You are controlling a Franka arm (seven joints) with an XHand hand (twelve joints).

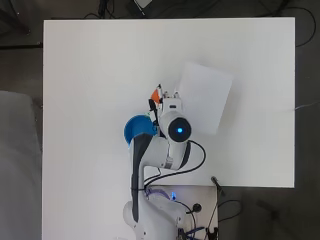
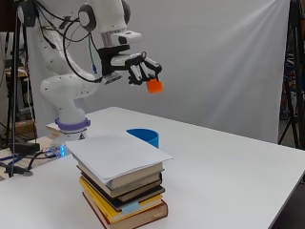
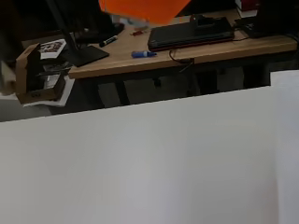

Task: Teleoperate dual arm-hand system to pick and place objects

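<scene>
The hand [image 2: 136,67] is raised high above the white counter [image 2: 228,162], and its fingers [image 2: 151,66] are curled around a small orange cube [image 2: 154,86]. The cube sits at the tips of the fingers, below them, and most of its body is free under the hand. It touches nothing else and hangs in the air well above the counter.

As landmark I take the blue bowl [image 2: 144,136], which stands on the counter. In the side view the cube is high above the bowl, almost over its rim. In the overhead view the cube [image 1: 156,96] shows just beyond the bowl [image 1: 136,129], on the side away from the arm's base, and the arm covers part of the bowl.

Near the bowl stands a stack of books [image 2: 123,191] with a white sheet [image 2: 116,152] on top. The stack does not touch the bowl.

In the wrist view the cube [image 3: 142,9] is cut off by the edge, with the counter [image 3: 140,168] far under it.
</scene>
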